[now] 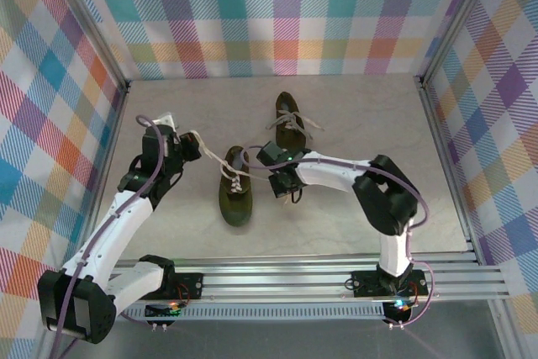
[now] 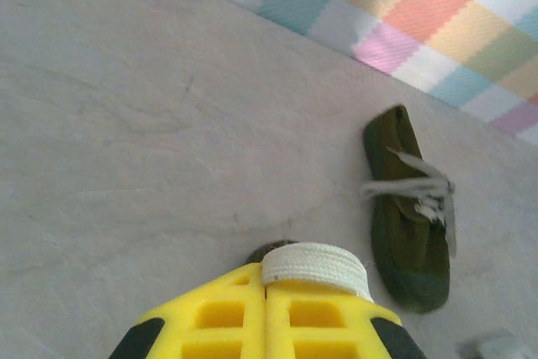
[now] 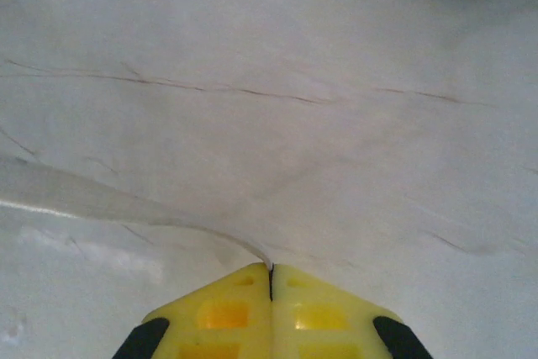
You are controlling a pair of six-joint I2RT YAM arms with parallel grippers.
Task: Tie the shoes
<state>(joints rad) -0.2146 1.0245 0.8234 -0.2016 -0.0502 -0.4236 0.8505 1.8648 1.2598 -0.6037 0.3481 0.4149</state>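
- Two dark olive shoes sit on the counter (image 1: 353, 115), well apart from each other, toes toward us in the top view.
- Near shoe (image 1: 236, 199) lies between the two arms. Far shoe (image 1: 289, 128) sits behind it, to the right.
- Left claw (image 1: 192, 147) is clenched on a cream lace (image 1: 212, 152) that runs slack from the near shoe's lacing out to the left.
- From the left wrist we see that claw (image 2: 267, 279) with its yellow fingers (image 2: 218, 317) pressed together, and the cream lace (image 2: 315, 265) draped flat across the tips.
- The same view has the far shoe (image 2: 408, 241) lying on its own by the plaid wall (image 2: 437, 23), laces loose across its top.
- Right claw (image 1: 262, 157) is just beside the near shoe's heel end, on its right side.
- From the right wrist, the right claw (image 3: 271, 271) is clenched, jaws meeting, with a thin pale strand (image 3: 126, 203) pinched at the tips and trailing left over the counter. It looks like lace, but it is blurred.
- We can't tell from the top view which shoe that strand belongs to.
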